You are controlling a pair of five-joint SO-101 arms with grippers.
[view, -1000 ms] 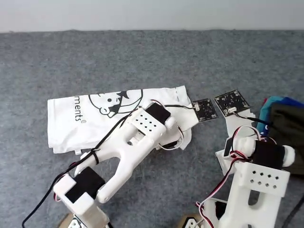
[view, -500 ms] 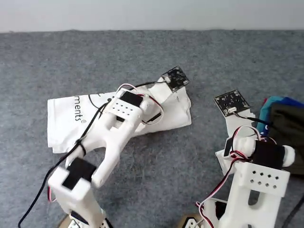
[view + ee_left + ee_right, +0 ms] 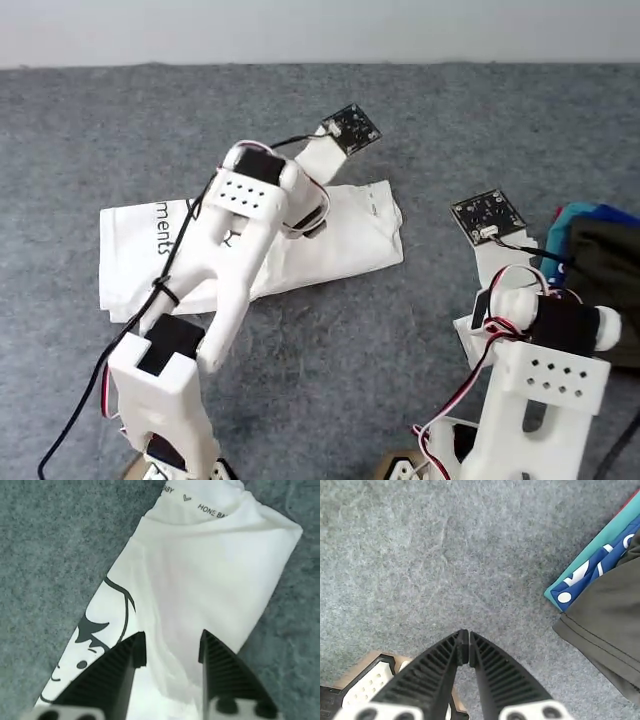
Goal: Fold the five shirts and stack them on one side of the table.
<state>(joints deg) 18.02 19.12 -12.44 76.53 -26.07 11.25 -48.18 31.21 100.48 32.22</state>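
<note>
Left wrist view is showing the left gripper (image 3: 172,647) hanging over the white shirt (image 3: 200,580), its jaws standing apart with nothing between them. The shirt is lying folded into a long strip left of the table's (image 3: 450,130) middle. The right gripper (image 3: 468,647) is sitting closed and empty above bare table, near the pile (image 3: 590,250) at the right edge, its top layer dark, blue and teal beneath, perhaps more.

The left arm (image 3: 235,270) and right arm (image 3: 545,375) have white printed shells, perforated plates, black servo blocks and red-black-white cabling. The left gripper (image 3: 172,640) and right gripper (image 3: 468,636) are black and ribbed.
</note>
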